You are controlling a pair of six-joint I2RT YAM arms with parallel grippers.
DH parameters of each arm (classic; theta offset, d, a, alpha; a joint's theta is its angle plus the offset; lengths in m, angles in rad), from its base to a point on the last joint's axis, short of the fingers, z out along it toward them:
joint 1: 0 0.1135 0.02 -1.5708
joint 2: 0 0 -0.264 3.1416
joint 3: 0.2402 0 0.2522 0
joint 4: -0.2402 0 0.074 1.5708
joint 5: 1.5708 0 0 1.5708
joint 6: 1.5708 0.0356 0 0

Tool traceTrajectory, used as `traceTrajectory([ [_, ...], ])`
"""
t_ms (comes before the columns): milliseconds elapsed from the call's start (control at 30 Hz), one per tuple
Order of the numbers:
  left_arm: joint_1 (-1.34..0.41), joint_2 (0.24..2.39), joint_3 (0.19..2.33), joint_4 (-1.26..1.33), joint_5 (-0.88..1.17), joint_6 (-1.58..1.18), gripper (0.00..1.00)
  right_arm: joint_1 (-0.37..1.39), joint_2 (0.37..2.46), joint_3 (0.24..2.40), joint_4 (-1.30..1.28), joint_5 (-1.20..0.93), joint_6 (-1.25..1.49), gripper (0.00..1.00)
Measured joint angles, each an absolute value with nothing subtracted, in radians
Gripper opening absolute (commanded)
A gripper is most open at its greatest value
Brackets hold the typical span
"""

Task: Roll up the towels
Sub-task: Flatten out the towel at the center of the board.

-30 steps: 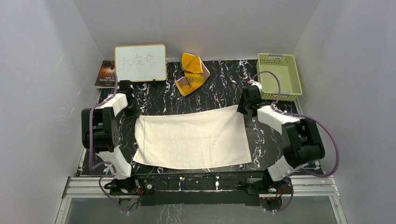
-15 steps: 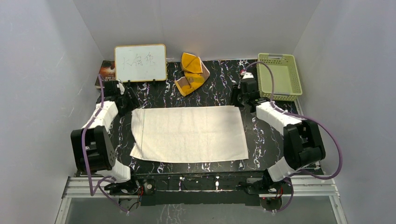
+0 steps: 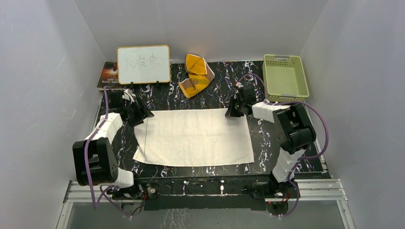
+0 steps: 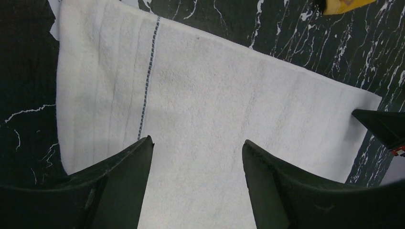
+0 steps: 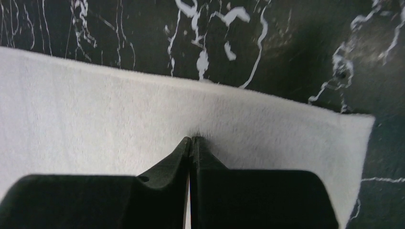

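Note:
The cream-white towel [image 3: 193, 136] lies spread flat on the black marbled table [image 3: 224, 81]. My left gripper [image 3: 143, 114] hovers over its far left corner, open, with only cloth [image 4: 215, 95] showing between the fingers [image 4: 197, 141]. My right gripper [image 3: 231, 113] is at the far right corner, shut. Its tips [image 5: 191, 138] touch the towel's surface [image 5: 95, 109] just inside the far edge, and I see no fold lifted between them. The orange-yellow towel [image 3: 196, 75] lies crumpled at the back centre, away from both grippers.
A white board with writing [image 3: 143, 64] stands at the back left, with a book [image 3: 108, 75] beside it. A green basket [image 3: 285, 78] sits at the back right. White walls close in the table on three sides.
The left gripper opened and let go of the far left corner; the towel now lies flat. The right gripper opened, moved left to the far right corner and shut again.

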State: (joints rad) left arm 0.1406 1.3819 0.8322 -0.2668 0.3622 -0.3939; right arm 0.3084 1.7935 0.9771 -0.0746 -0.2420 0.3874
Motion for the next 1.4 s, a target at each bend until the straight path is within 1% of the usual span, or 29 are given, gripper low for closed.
traceTrajectory([
  [200, 0.141, 1.546, 0.891, -0.224, 0.326, -0.405, 0.63, 0.272, 1.857, 1.06, -0.073, -0.235, 0.391, 0.0],
  [267, 0.141, 1.595, 0.909, -0.207, 0.313, -0.406, 0.58, 0.262, 1.866, 1.069, -0.072, -0.227, 0.392, 0.0],
  [367, 0.141, 1.66, 0.936, -0.188, 0.297, -0.414, 0.46, 0.247, 1.883, 1.076, -0.071, -0.222, 0.398, 0.0],
  [467, 0.141, 1.744, 0.988, -0.17, 0.3, -0.424, 0.41, 0.234, 1.906, 1.102, -0.06, -0.227, 0.403, 0.0],
  [533, 0.141, 1.781, 1.018, -0.148, 0.302, -0.436, 0.38, 0.227, 1.92, 1.113, -0.05, -0.229, 0.407, 0.0],
  [700, 0.142, 1.847, 1.073, -0.089, 0.32, -0.474, 0.39, 0.205, 1.96, 1.163, -0.046, -0.232, 0.413, 0.0],
  [833, 0.142, 1.908, 1.158, -0.097, 0.322, -0.483, 0.41, 0.191, 1.998, 1.219, -0.052, -0.227, 0.413, 0.0],
  [933, 0.14, 1.943, 1.219, -0.12, 0.322, -0.473, 0.49, 0.182, 2.008, 1.242, -0.068, -0.218, 0.409, 0.0],
  [1000, 0.14, 1.944, 1.234, -0.143, 0.325, -0.451, 0.53, 0.174, 2.012, 1.254, -0.083, -0.216, 0.409, 0.0],
  [1067, 0.14, 1.943, 1.259, -0.173, 0.332, -0.419, 0.56, 0.162, 2.018, 1.276, -0.106, -0.216, 0.405, 0.1],
  [1133, 0.14, 1.933, 1.269, -0.191, 0.333, -0.397, 0.58, 0.155, 2.019, 1.294, -0.122, -0.216, 0.398, 0.26],
  [1200, 0.141, 1.91, 1.269, -0.21, 0.326, -0.374, 0.59, 0.149, 2.015, 1.305, -0.128, -0.215, 0.393, 0.36],
  [1267, 0.144, 1.879, 1.269, -0.226, 0.31, -0.352, 0.55, 0.146, 2.001, 1.305, -0.133, -0.211, 0.386, 0.4],
  [1400, 0.171, 1.853, 1.287, -0.245, 0.313, -0.295, 0.45, 0.146, 1.956, 1.296, -0.132, -0.192, 0.367, 0.45],
])
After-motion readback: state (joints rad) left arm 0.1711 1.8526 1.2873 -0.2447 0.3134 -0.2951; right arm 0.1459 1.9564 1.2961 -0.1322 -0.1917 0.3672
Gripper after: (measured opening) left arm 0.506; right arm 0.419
